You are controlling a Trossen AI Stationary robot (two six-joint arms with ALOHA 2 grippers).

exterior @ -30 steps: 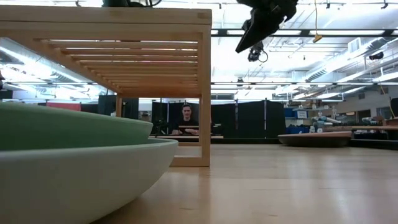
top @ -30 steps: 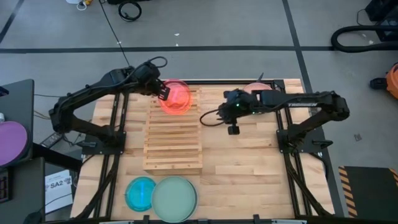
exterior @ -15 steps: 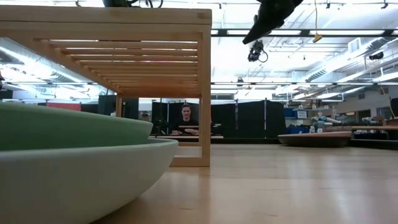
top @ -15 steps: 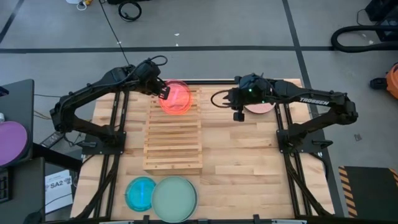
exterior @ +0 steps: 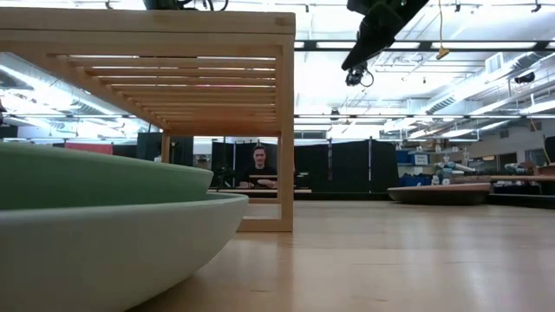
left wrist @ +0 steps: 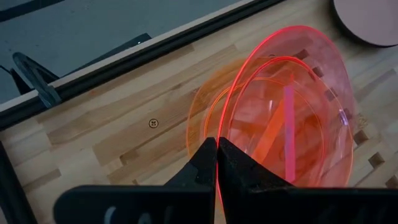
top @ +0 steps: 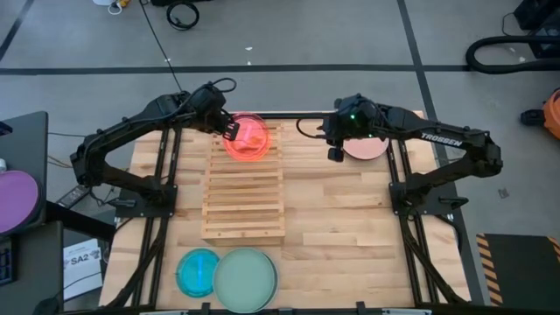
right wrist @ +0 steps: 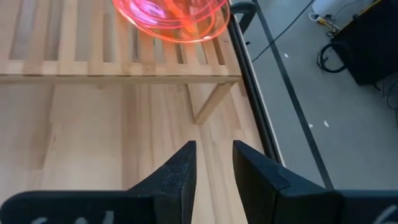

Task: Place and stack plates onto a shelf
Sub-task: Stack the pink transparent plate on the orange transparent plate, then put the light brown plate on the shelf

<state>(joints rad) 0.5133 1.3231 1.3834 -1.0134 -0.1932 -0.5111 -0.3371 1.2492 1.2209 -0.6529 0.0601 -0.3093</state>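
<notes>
A translucent red plate sits tilted over the far end of the light-wood slatted shelf, with my left gripper shut on its rim. My right gripper hovers open above the table, right of the shelf's far end and beside a pale pinkish plate that lies flat on the tabletop. A small blue plate and a larger mint-green plate lie at the table's near edge. The mint-green plate fills the foreground of the low view. My left gripper pinches the red plate's rim between its two fingers, on the side toward the table's left. The fingers come slanting down from the far left. The plate is tilted above the shelf's far slats; whether its lower edge touches them I cannot tell.
The shelf stands on legs mid-table, with open room beneath it. A black frame rail runs along the table's far edge. A purple disc lies on a side stand to the left. A person sits far behind the table.
My right gripper has drawn back from near the shelf's right side toward the far edge and to the right, ending beside the pinkish plate. My left gripper and the red plate have stayed put.
</notes>
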